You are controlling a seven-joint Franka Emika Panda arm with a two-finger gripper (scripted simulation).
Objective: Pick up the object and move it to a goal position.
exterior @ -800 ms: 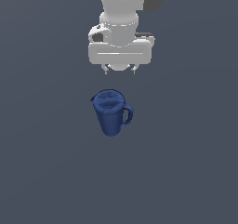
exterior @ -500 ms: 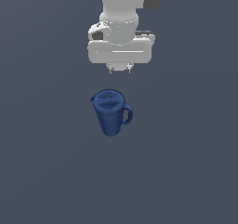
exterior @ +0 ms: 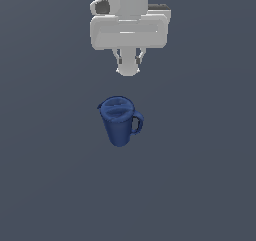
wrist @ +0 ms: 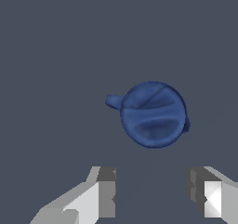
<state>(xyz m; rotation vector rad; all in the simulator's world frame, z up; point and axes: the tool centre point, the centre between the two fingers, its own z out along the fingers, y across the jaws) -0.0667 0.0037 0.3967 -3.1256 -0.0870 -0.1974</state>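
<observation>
The object, a dark blue pitcher (exterior: 119, 120), stands upright on the grey floor, its loop handle pointing to the exterior view's right and a small spout on the opposite side. From above in the wrist view, the pitcher (wrist: 153, 114) shows its round lid-like top. My gripper (exterior: 128, 61) hangs above and behind the pitcher, well apart from it. Its fingers (wrist: 104, 193) stand wide apart in the wrist view with nothing between them, so the gripper (wrist: 151, 190) is open.
A plain dark grey surface (exterior: 55, 175) stretches all around the pitcher. No other objects or edges show in either view.
The white hand has tilted, and its body now shows higher up in the exterior view. The pitcher has stayed where it was.
</observation>
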